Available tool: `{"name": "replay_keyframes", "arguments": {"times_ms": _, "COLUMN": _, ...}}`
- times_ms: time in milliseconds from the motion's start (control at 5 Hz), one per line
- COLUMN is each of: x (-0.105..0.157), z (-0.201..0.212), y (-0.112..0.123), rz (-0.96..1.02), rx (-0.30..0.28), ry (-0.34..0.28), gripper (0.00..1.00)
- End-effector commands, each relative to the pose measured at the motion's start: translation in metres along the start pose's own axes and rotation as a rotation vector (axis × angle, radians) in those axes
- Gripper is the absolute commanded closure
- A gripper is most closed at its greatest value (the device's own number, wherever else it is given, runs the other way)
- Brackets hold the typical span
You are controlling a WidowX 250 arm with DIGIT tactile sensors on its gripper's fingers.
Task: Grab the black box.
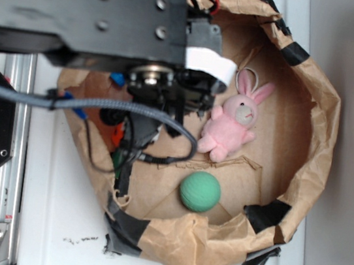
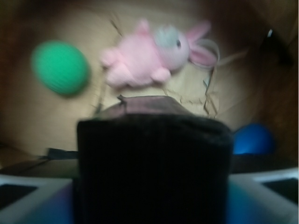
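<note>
Filling the wrist view right between the pale fingers (image 2: 32, 198) of the pincer (image 2: 154, 205), which looks clamped on its flanks, the black box (image 2: 154, 163) seems light, stiff and faintly slick, best squeezed across its flat sides.
</note>
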State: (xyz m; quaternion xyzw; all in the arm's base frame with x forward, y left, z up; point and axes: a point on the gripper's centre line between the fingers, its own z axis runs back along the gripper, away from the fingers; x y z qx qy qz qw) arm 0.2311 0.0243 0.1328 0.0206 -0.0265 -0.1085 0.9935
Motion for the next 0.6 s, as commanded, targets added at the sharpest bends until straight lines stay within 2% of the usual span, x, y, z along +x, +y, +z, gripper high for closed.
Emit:
{"name": "replay_keyframes", "arguments": {"times_ms": 0, "x": 0.034, "z": 0.060, "y": -0.011, "rz": -0.006, "rx": 0.059, "ry": 0.052, "gripper": 1.00}}
{"name": "replay_keyframes", "arguments": {"times_ms": 200, "x": 0.042, "z": 0.055, "y": 0.003, "rz": 0.071, "rx": 0.022, "ry": 0.082, "gripper": 1.00}}
{"name": "replay_keyframes", "arguments": {"times_ms": 400, "x": 0.044, "z": 0.054, "y": 0.006, "rz": 0.084, "rx": 0.038, "ry": 0.097, "gripper": 1.00}}
